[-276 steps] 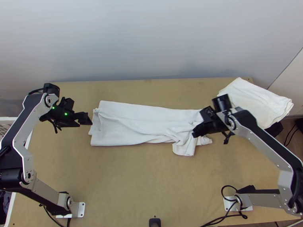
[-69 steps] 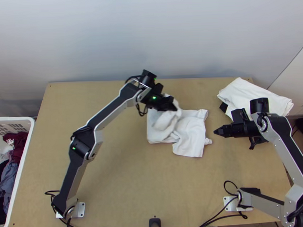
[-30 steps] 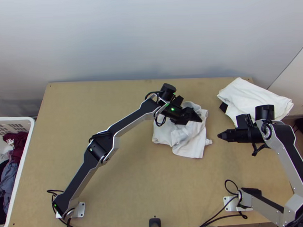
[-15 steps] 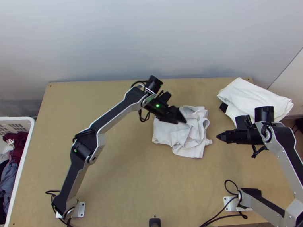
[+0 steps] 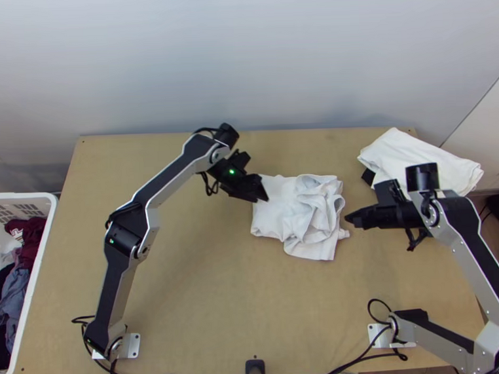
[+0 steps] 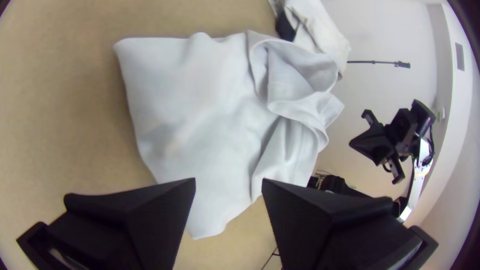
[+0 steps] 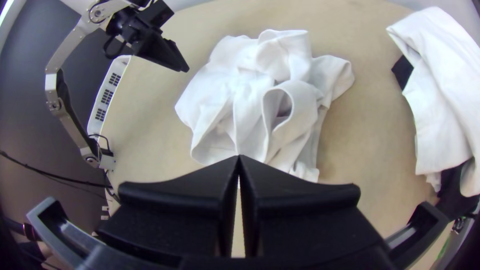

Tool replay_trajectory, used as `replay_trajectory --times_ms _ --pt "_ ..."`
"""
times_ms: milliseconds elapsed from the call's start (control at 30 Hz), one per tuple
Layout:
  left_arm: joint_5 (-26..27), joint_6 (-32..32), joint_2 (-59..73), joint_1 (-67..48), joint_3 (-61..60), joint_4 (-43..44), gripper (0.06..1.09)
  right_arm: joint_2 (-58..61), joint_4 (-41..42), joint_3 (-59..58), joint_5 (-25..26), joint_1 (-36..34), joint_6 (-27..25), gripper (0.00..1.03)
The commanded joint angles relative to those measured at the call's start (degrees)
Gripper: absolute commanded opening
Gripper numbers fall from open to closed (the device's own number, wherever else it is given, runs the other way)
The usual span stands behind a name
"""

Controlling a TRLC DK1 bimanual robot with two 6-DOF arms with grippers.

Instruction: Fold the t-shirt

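The left gripper [image 6: 228, 180], spread and empty, has backed left off the t-shirt [image 5: 280, 213], now shorter but bunched; smoothing seems due. The right gripper [image 7: 239, 156] is clenched on nothing.

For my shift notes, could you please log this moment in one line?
t-shirt: partly bunched, on table | left tool: open, holding nothing | right tool: shut, empty

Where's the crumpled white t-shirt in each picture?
Top view: t-shirt between left gripper and right gripper.
Left wrist view: t-shirt beyond left gripper's open fingers.
Right wrist view: t-shirt beyond right gripper's shut fingertips.
Shared landmark: the other white cloth.
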Motion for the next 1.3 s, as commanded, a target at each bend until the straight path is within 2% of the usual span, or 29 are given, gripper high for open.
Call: replay_trajectory --times_ms 0,100,267,400,533,667,900,1067,1167,1267 --pt "-0.8 -0.79 -0.49 0.88 -1.05 -1.31 0.58 4.35 0.04 4.6 -0.06 5.53 0.29 0.03" --pt "-0.71 -0.97 -0.41 0.09 -0.78 -1.23 0.49 6.63 1.09 5.48 0.03 7.55 0.02 0.03" --pt "3.68 -4.57 0.65 -0.44 4.58 -0.79 0.48 13.05 3.55 8.73 0.03 8.95 0.29 0.03" --pt "3.6 -4.39 1.26 -1.31 3.43 -0.61 0.36 17.18 5.4 10.49 -0.06 10.01 0.29 0.03" --pt "2.01 -5.27 2.76 -2.46 3.17 0.88 0.11 18.85 5.93 11.63 -0.06 11.5 0.55 0.03" --pt "-6.95 -5.19 3.55 -4.13 3.26 2.73 0.1 19.82 6.02 11.9 0.03 13.35 0.02 0.03" --pt "-8.45 -5.54 7.06 -4.3 3.52 3.7 0.1 23.51 7.69 11.63 0.47 16.95 -0.68 0.03" --pt "-10.12 -5.54 7.94 -4.48 3.61 4.49 0.1 27.55 12.87 8.91 7.76 17.3 -2.26 0.03" --pt "-10.29 -5.71 8.3 -4.39 3.7 4.57 0.1 28.78 16.83 6.71 13.74 15.63 -2.7 0.03" --pt "-10.29 -5.62 8.65 -4.57 4.05 4.66 0.1 28.34 18.5 3.9 17.26 12.73 -3.49 0.03"
